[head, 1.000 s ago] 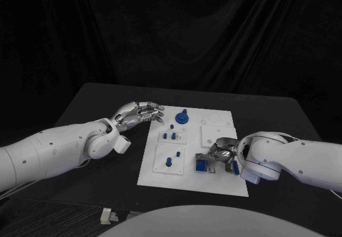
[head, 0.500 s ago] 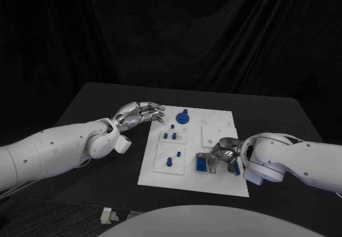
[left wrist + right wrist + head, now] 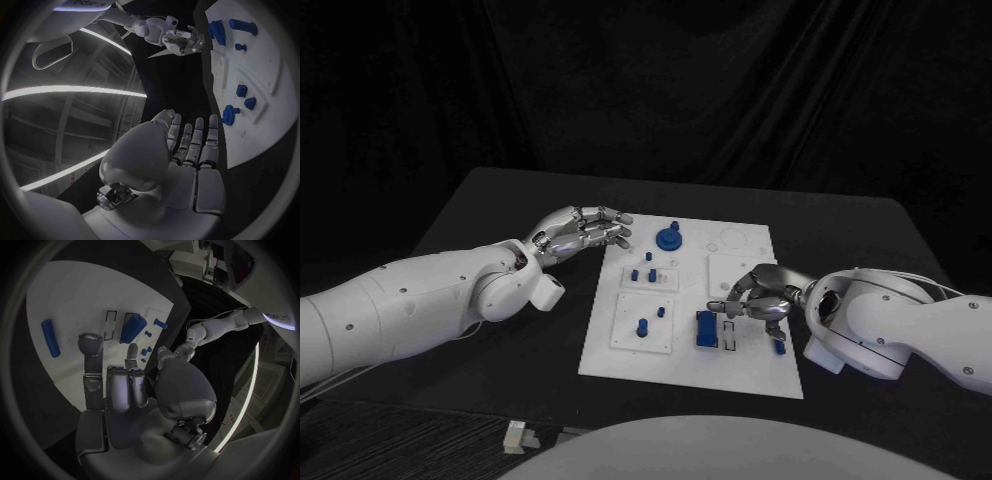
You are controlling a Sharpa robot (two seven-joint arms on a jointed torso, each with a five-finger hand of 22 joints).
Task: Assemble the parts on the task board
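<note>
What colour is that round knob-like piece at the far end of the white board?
Blue. The round part stands near the task board's far edge, clearest in the head view.

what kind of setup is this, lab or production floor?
Likely a lab test bench: black cloth backdrop behind a black table, and a flat white task board with small blue parts, worked by two white arms with a silver robot hand each.

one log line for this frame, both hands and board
left hand: open, beside task board | right hand: closed, above board | blue bar: lying on board
</note>
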